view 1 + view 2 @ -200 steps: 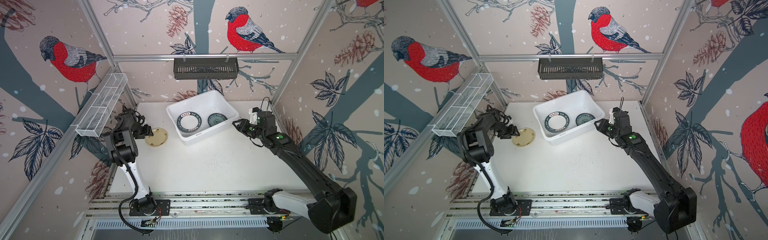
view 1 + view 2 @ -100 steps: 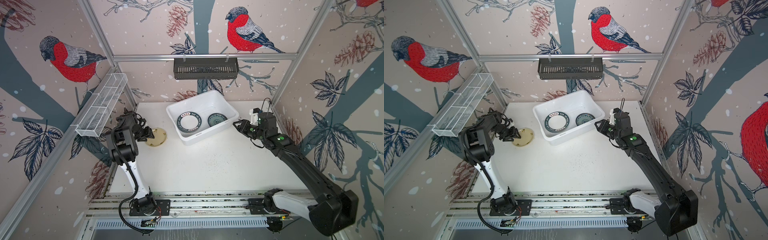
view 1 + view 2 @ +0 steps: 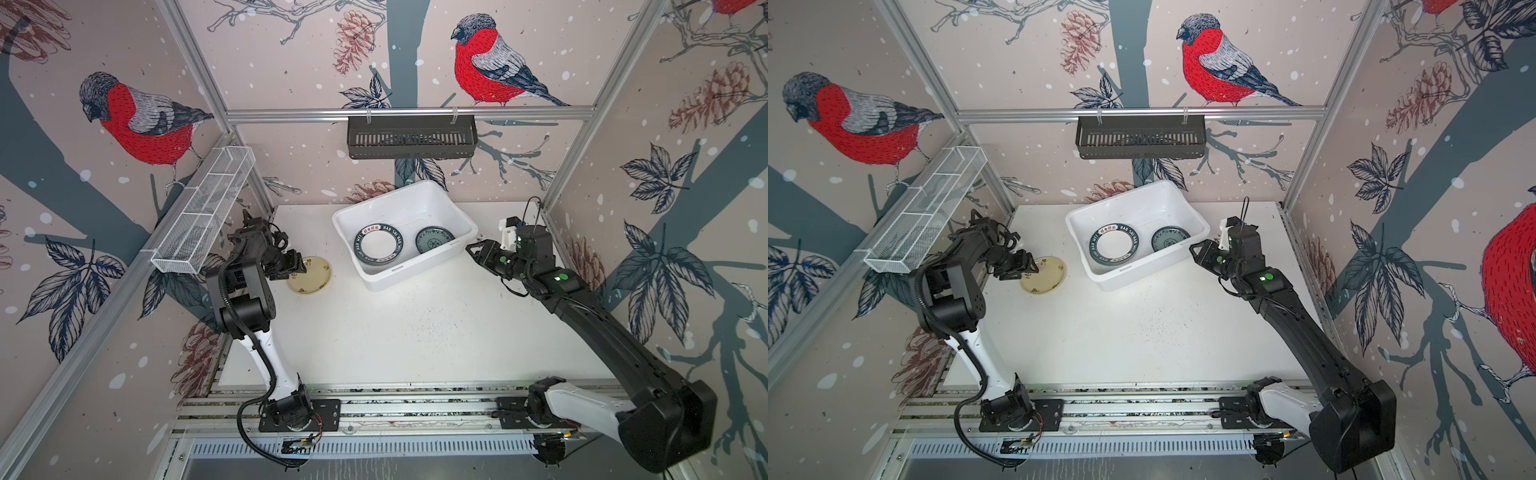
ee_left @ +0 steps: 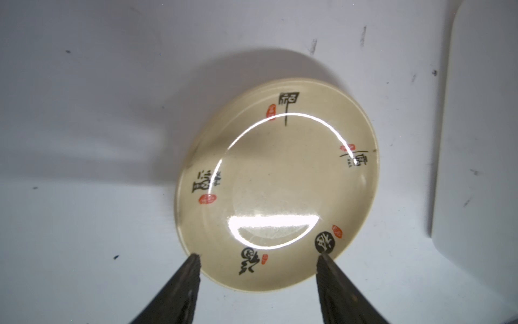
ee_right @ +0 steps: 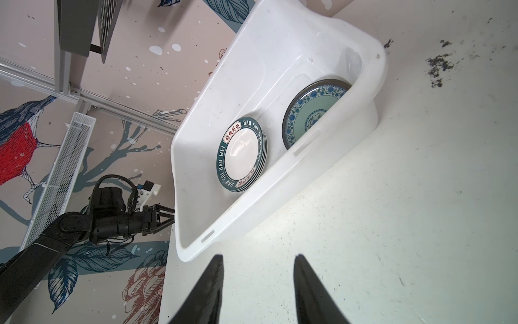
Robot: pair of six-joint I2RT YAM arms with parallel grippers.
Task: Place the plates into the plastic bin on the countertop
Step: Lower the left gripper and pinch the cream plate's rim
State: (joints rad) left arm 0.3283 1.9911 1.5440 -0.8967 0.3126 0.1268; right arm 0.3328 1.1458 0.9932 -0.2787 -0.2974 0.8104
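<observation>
A pale yellow plate (image 3: 314, 277) (image 3: 1047, 277) (image 4: 277, 182) with black and red marks lies flat on the countertop (image 3: 415, 332), left of the plastic bin (image 3: 411, 266) (image 3: 1133, 266) (image 5: 280, 56). My left gripper (image 3: 301, 266) (image 3: 1034, 266) (image 4: 259, 256) is open at the plate's near rim, which lies between the fingertips; nothing is gripped. Inside the bin lie a stack of white plates with dark-green lettered rims (image 3: 379, 246) (image 3: 1113, 245) (image 5: 241, 153) and a teal floral plate (image 3: 434, 239) (image 3: 1169, 237) (image 5: 311, 112). My right gripper (image 3: 471, 249) (image 3: 1196, 249) (image 5: 258, 256) stands open and empty beside the bin's right corner.
A black slotted basket (image 3: 411, 137) hangs on the back rail above the bin. A white wire-mesh basket (image 3: 203, 216) hangs on the left rail, right above my left arm. Aluminium rails (image 3: 395, 399) edge the front of the countertop.
My left gripper has stayed almost in place at the pale yellow plate. The right arm, the bin and the plates in it have not moved.
</observation>
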